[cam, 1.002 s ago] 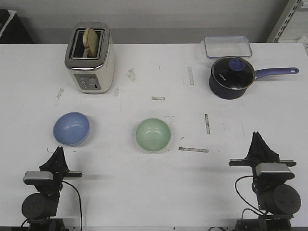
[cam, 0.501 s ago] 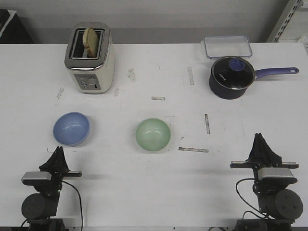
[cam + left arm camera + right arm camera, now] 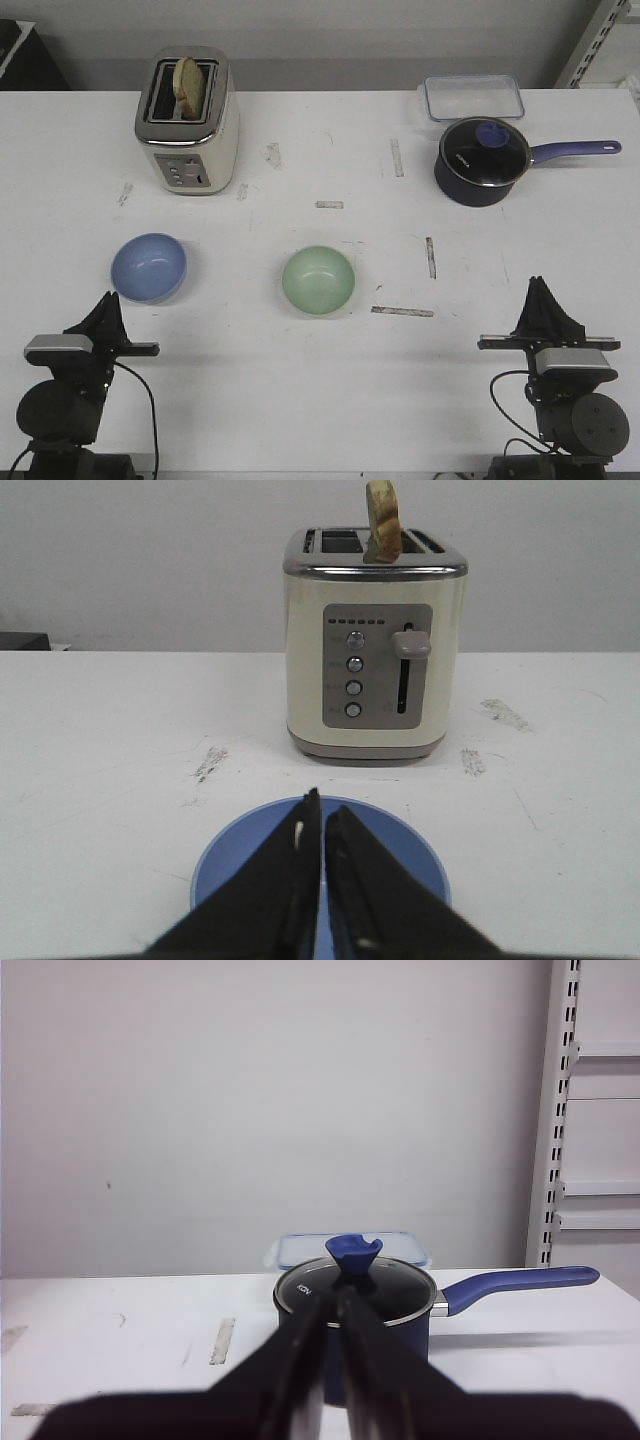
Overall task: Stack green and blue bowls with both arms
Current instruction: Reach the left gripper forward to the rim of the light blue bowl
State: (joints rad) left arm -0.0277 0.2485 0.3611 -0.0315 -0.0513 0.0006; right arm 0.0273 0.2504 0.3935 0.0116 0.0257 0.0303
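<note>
The light blue bowl [image 3: 148, 267] sits upright at the left of the white table [image 3: 300, 380]. The pale green bowl [image 3: 318, 279] sits upright near the middle, apart from it. My left gripper [image 3: 108, 298] is shut and empty, its tip just short of the blue bowl's near rim. In the left wrist view the shut gripper [image 3: 322, 806] points over the blue bowl [image 3: 410, 852]. My right gripper [image 3: 540, 284] is shut and empty at the front right, far from both bowls. In the right wrist view it [image 3: 330, 1306] points at the saucepan; no bowl shows there.
A cream toaster [image 3: 187, 120] with a slice of bread stands at the back left, straight beyond the blue bowl [image 3: 375, 645]. A dark navy saucepan [image 3: 482, 160] with a glass lid and a clear plastic container [image 3: 472, 97] stand at the back right.
My left arm has risen a little, its shut gripper still pointing at the blue bowl. The right arm settled slightly toward the near edge. The bowls have not moved.
</note>
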